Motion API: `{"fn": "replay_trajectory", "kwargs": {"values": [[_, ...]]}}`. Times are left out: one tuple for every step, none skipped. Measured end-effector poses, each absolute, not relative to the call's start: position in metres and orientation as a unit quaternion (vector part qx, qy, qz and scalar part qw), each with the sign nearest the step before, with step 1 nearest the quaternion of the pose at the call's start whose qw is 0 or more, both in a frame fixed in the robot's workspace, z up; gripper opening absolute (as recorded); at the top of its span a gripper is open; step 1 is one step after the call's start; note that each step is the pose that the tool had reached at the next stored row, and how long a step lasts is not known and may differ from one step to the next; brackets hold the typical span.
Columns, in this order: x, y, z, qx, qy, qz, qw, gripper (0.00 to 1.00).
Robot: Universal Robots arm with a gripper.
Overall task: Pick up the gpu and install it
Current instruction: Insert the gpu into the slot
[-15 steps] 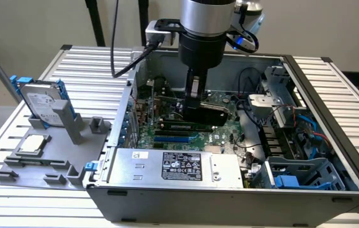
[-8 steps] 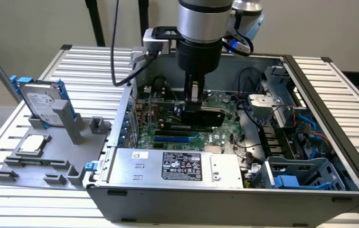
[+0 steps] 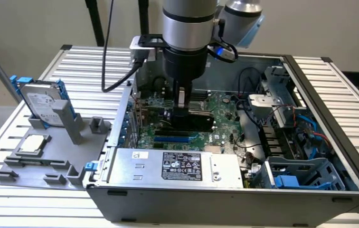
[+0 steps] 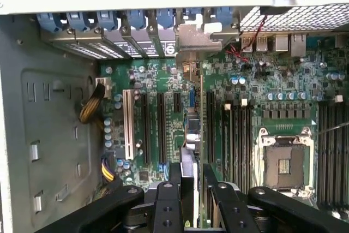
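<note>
My gripper [image 3: 181,113] reaches down into the open computer case [image 3: 331,118], over the green motherboard [image 3: 221,107]. It is shut on the gpu [image 4: 200,113]. In the wrist view the card appears edge-on as a thin green line between the two black fingers [image 4: 180,181]. Its silver bracket [image 4: 192,39] is near the case's rear slot openings. The card stands on edge in line with the long expansion slots [image 4: 162,126]. In the exterior view its dark face [image 3: 195,124] lies just under the fingers. I cannot tell how it sits relative to the slot, or how high.
A silver hard drive with blue rails [image 3: 43,102] stands in a grey holder [image 3: 71,126] outside the case on the exterior view's left, with a processor chip [image 3: 33,142] beside it. The power supply [image 3: 173,166], a blue drive cage [image 3: 303,175], loose cables [image 3: 255,114] and the empty processor socket [image 4: 286,159] crowd the case.
</note>
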State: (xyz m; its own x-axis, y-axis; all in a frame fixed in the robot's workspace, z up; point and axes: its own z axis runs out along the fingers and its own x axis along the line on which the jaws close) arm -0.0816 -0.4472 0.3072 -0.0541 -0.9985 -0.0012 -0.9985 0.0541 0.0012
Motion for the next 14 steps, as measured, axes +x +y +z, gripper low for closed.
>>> {"fn": "replay_trajectory", "kwargs": {"values": [[-0.083, -0.447, 0.305, -0.688, 0.725, 0.001, 0.0, 0.27], [-0.084, -0.447, 0.304, -0.689, 0.725, 0.001, 0.0, 0.27], [-0.085, -0.447, 0.302, -0.689, 0.725, 0.001, 0.0, 0.27], [-0.086, -0.447, 0.3, -0.689, 0.724, 0.001, 0.0, 0.27], [-0.086, -0.447, 0.298, -0.69, 0.724, 0.001, 0.0, 0.27], [-0.087, -0.447, 0.296, -0.69, 0.724, 0.001, 0.0, 0.27], [-0.087, -0.447, 0.294, -0.69, 0.724, 0.001, 0.0, 0.27], [-0.087, -0.447, 0.293, -0.69, 0.724, 0.001, 0.0, 0.27], [-0.088, -0.447, 0.291, -0.69, 0.724, 0.001, 0.0, 0.27], [-0.088, -0.447, 0.289, -0.69, 0.724, 0.001, 0.0, 0.27], [-0.089, -0.447, 0.287, -0.69, 0.724, 0.001, 0.0, 0.27], [-0.089, -0.447, 0.285, -0.69, 0.724, 0.001, 0.0, 0.27], [-0.09, -0.447, 0.284, -0.69, 0.724, 0.001, 0.0, 0.27], [-0.091, -0.447, 0.282, -0.69, 0.724, 0.001, 0.0, 0.27]]}}
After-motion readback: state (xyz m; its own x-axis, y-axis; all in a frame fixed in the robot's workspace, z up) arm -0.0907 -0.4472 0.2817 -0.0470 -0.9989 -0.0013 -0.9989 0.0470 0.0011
